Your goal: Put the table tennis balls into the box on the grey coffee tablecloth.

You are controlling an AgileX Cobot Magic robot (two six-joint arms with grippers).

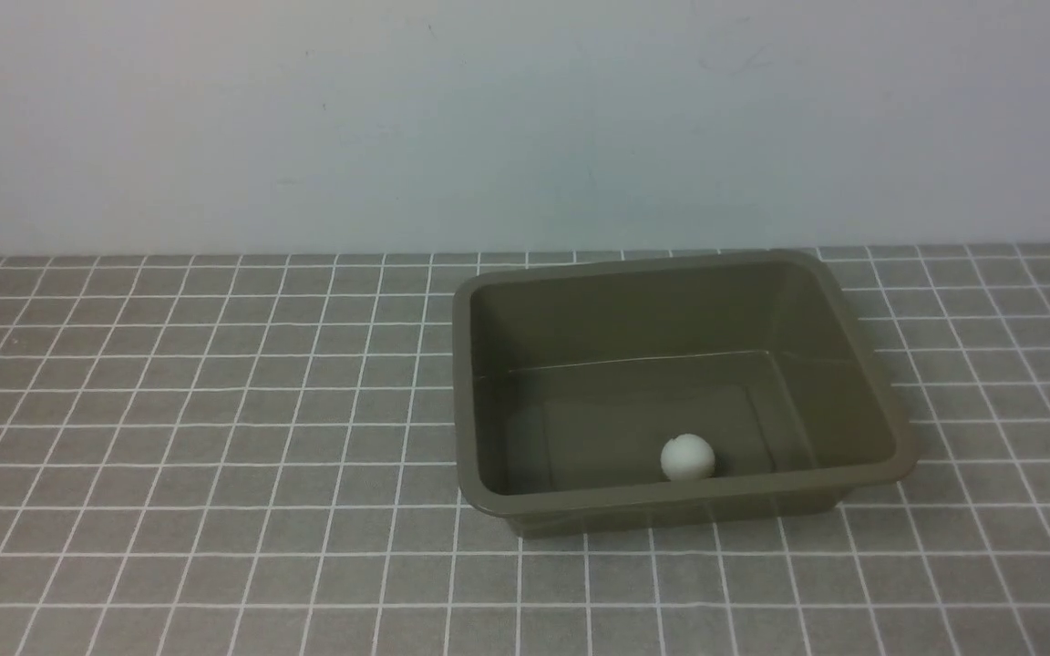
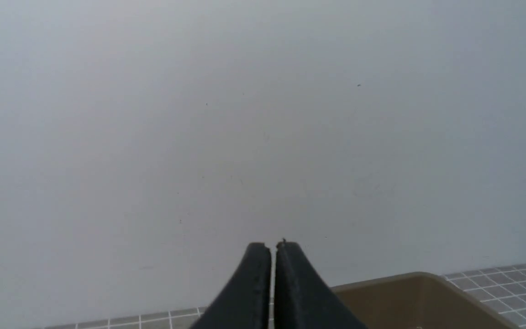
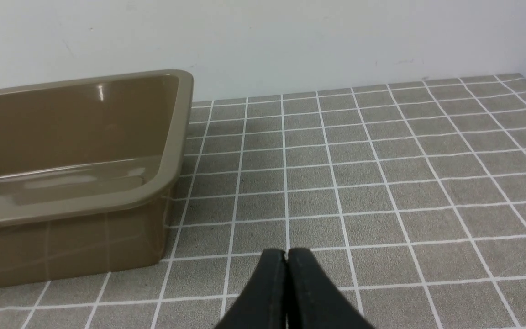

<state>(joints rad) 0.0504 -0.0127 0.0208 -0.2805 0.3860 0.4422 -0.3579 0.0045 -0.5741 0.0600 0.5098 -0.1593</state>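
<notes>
grey coffee tablecloth | box long axis left-right, opening up | 1 ball inside | left fingers closed | right fingers closed

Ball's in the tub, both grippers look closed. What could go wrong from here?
1. The right gripper, shut, sits low near the box; swinging toward it might shove the box across the tablecloth.
2. The ball lies loose by the near wall; a knock could set it rolling, though the walls likely contain it.
</notes>
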